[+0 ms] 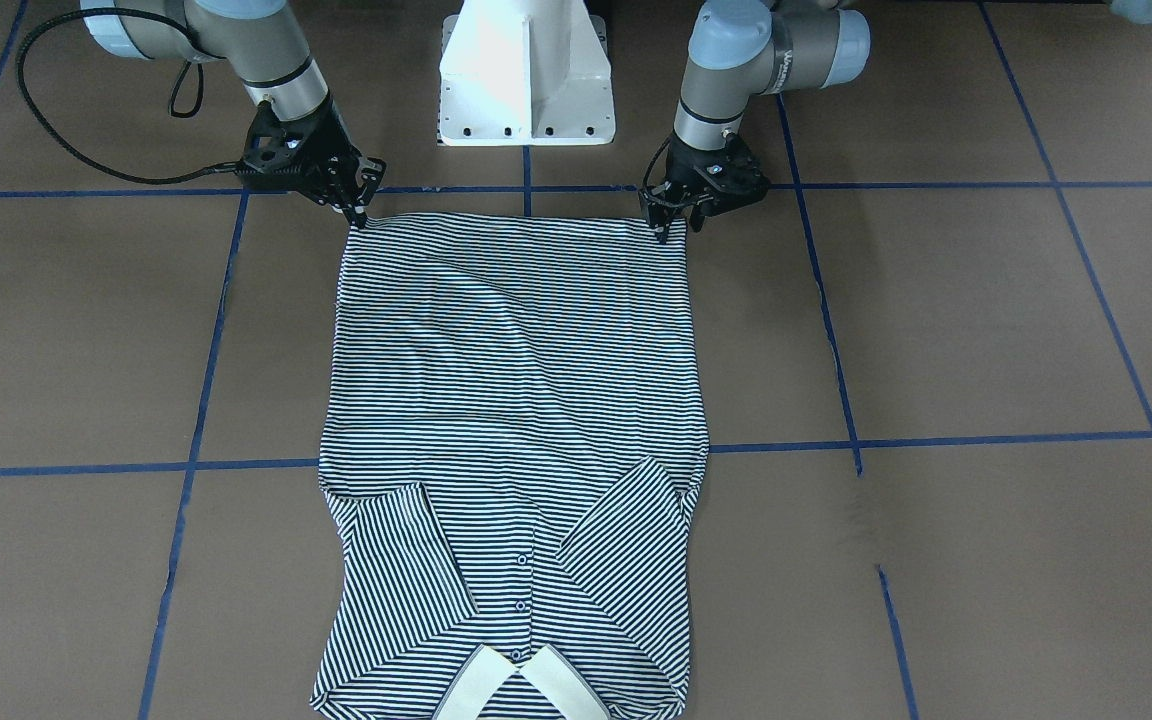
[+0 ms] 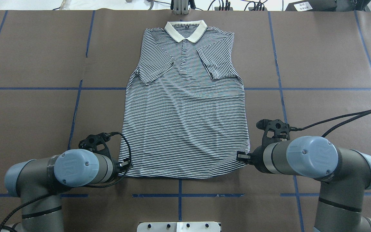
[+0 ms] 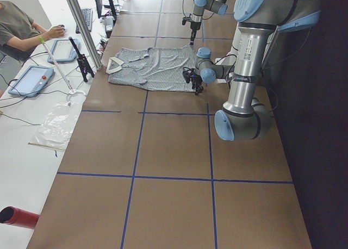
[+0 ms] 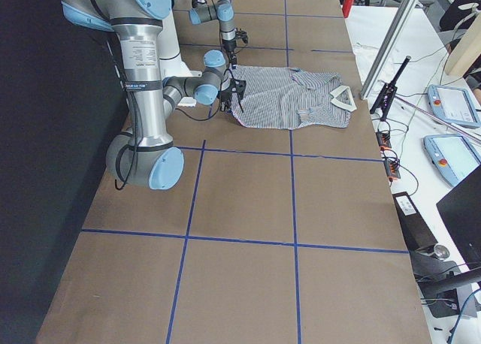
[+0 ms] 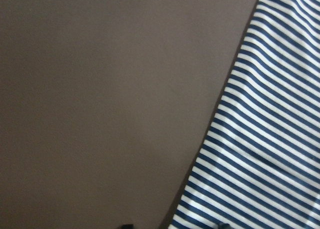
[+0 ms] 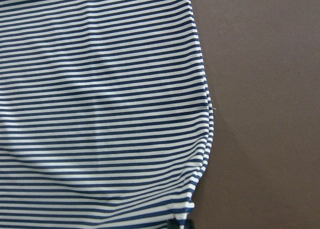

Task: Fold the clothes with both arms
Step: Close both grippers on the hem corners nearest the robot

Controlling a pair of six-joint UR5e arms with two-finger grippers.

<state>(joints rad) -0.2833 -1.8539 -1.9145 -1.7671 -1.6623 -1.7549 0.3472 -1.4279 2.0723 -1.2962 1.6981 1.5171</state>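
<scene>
You can read very little here. The left arm [image 2: 34, 175] has a round blue cap [image 2: 72, 164] with a raised mark that looks like the letters UR. The right arm [image 2: 349, 167] has the same mark on its own cap [image 2: 312, 152]. From across the table you see pale writing [image 1: 785, 60] on the left arm's grey part, too blurry to read. A small label [image 3: 247, 52] sits on that arm's silver tube, too tiny to read. A white card [image 2: 302, 5] past the table's far edge has print you cannot make out.
</scene>
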